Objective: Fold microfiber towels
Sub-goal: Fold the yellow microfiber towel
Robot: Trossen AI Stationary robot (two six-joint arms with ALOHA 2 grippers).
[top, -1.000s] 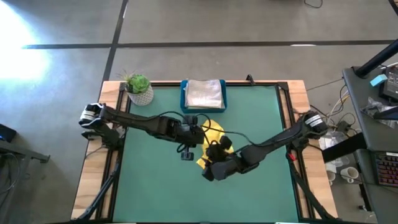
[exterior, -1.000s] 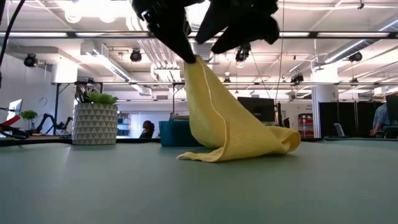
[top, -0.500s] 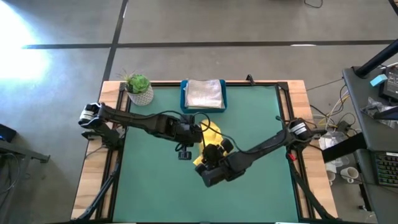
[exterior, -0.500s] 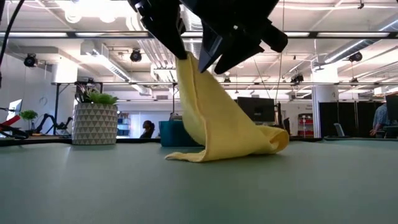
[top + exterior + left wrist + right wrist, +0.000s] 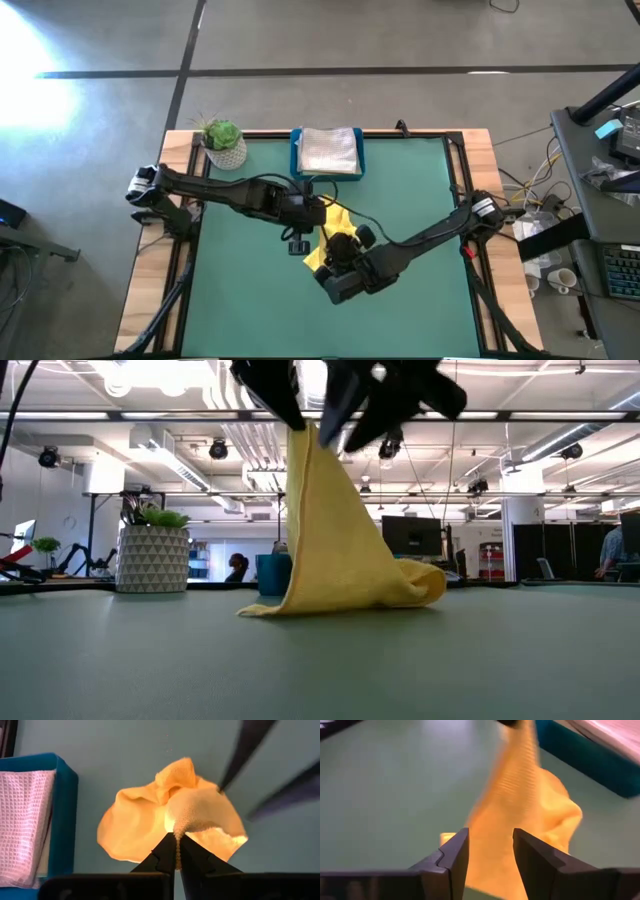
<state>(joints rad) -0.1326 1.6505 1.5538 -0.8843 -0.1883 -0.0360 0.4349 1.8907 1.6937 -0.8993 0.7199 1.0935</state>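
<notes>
A yellow microfiber towel (image 5: 340, 550) hangs in a tall cone near the table's middle, its lower folds (image 5: 400, 585) resting on the green mat. My left gripper (image 5: 177, 837) is shut on the towel's peak. My right gripper (image 5: 490, 852) is open, close beside that peak (image 5: 335, 430), on its near-right side in the high view (image 5: 340, 248). Its fingers frame the hanging cloth (image 5: 520, 815). A light grey towel (image 5: 328, 150) lies folded in the blue tray (image 5: 296, 160). My left gripper pinches the towel's topmost point (image 5: 176, 822) between its two fingertips, slanting down from the table's left. The cloth is gathered there; how many layers I cannot tell. The towel hangs below the fingers, drawn up into a cone, with its lower end on the mat. My right gripper has the cloth showing in the gap between its fingers (image 5: 455, 855); whether they touch it I cannot tell.
The blue tray stands at the far edge, just behind the towel. A potted plant (image 5: 222, 140) sits at the far left corner. Bare green mat (image 5: 250, 300) spreads to the near side and both sides. Wooden rails (image 5: 480, 150) edge the table.
My left gripper has risen a little with the towel's peak, drawing the cloth into a taller, steeper cone. The towel's lower end has slid along the mat toward the table's left. My right gripper has rolled and stayed close beside the peak.
</notes>
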